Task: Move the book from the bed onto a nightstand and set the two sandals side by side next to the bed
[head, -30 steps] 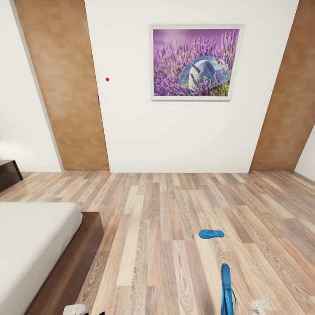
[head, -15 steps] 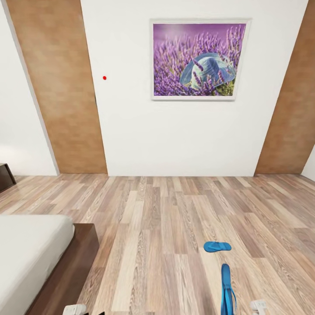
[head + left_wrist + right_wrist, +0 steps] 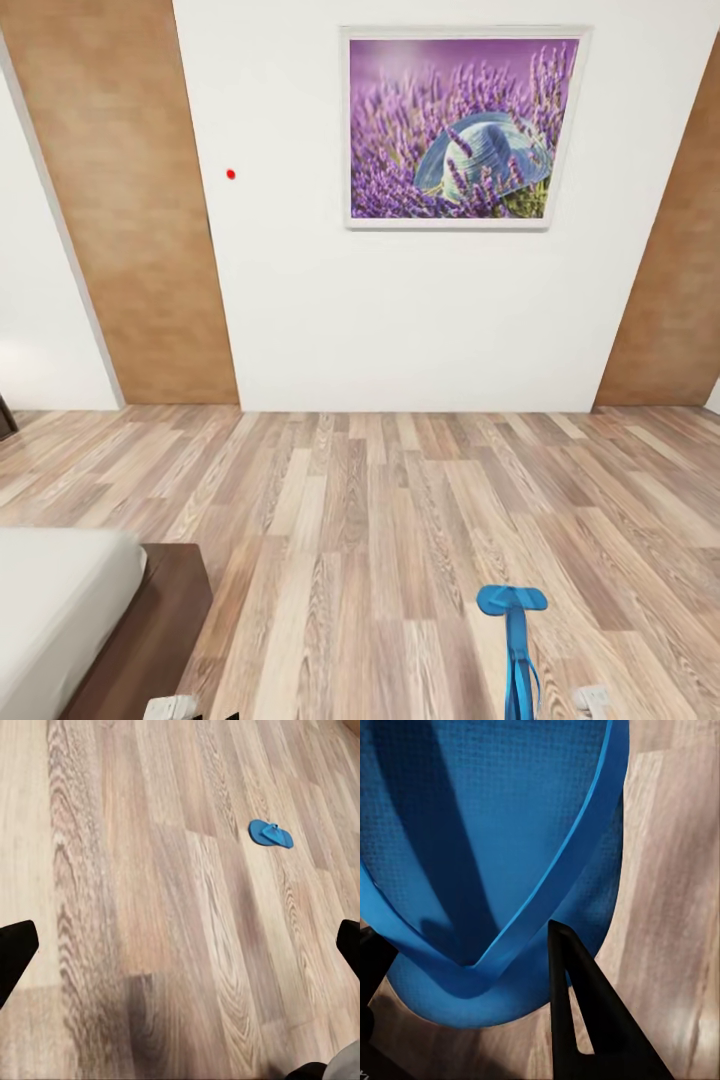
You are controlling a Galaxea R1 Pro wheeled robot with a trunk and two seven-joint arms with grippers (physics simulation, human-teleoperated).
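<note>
The right gripper (image 3: 472,967) pinches one blue sandal (image 3: 487,855) by its sole, holding it on edge, probably to carry it to the bed (image 3: 60,600). The second sandal (image 3: 511,599) lies flat on the plank floor (image 3: 350,520), well apart from the bed's corner. The left gripper (image 3: 180,945) hangs spread and empty. No writing is legible.

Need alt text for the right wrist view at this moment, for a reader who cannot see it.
A bright blue flip-flop sandal with a thin blue V-shaped strap fills most of the picture, held close to the camera. One black finger of the right gripper crosses in front of it, and brown wood-plank floor lies behind.
</note>
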